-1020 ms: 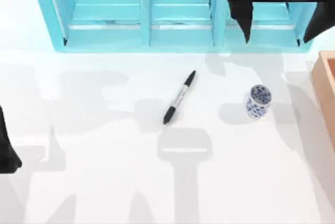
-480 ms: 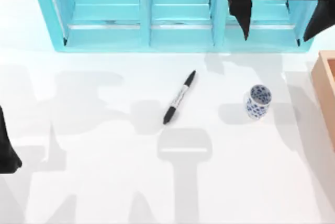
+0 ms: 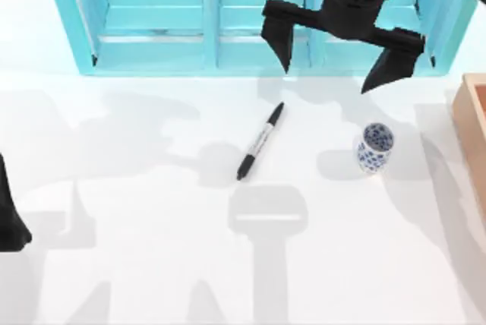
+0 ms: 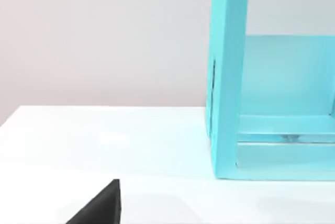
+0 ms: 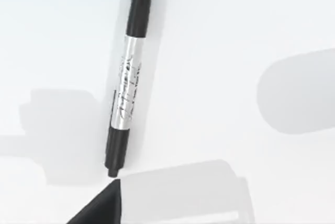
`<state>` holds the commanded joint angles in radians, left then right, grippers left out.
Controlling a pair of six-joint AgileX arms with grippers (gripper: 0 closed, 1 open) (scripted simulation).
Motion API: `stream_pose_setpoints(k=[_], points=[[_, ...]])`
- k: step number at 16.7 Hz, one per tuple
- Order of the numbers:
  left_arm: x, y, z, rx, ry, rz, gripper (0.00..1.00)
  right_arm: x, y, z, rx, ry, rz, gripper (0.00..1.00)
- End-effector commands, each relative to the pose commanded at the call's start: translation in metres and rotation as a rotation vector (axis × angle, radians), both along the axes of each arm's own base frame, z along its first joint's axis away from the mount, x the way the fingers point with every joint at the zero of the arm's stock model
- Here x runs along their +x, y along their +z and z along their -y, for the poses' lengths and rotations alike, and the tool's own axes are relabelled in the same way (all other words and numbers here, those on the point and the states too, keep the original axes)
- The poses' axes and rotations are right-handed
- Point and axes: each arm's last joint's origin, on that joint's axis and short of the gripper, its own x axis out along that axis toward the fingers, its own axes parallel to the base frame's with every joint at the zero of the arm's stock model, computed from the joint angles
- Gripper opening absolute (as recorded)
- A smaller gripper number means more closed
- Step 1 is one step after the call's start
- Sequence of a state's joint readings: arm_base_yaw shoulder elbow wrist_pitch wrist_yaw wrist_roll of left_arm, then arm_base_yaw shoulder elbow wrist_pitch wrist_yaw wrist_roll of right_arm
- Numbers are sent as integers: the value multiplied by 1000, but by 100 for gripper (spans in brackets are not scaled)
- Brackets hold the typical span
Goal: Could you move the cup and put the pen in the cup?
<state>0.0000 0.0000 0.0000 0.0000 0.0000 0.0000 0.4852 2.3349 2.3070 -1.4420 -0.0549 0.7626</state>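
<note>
Table: white table [image 3: 152,264], teal shelf [image 3: 152,44] across upper frame.
Right gripper [image 3: 339,50]: fingers apart, upper right.
Pen [image 3: 260,141]: centre; I judge it light, slick; grip the middle band.
Cup [image 3: 374,148]: right of centre, probably fragile.

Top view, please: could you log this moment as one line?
right gripper: open, above table between pen and cup | slim black marker pen: lying flat | small white blue-patterned cup: upright, empty | left gripper: parked left edge

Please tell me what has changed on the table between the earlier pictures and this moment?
The right gripper has moved from the top view's upper right corner toward the left and down, now open in front of the blue shelf, between the pen and the cup. It has grasped nothing. Pen and cup lie where they were, and the left gripper stays parked at the left edge.
</note>
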Motion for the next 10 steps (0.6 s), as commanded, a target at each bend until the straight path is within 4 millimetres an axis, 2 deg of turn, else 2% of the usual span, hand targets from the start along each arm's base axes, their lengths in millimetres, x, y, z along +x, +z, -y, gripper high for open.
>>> stream_pose_setpoints(k=[6,10], points=[[0,0,0,0,0,0,100,-4,-55,-42,87,-168,-2,100],[0,0,0,0,0,0,100,-6,-64,-48,101,-195,-5,100]])
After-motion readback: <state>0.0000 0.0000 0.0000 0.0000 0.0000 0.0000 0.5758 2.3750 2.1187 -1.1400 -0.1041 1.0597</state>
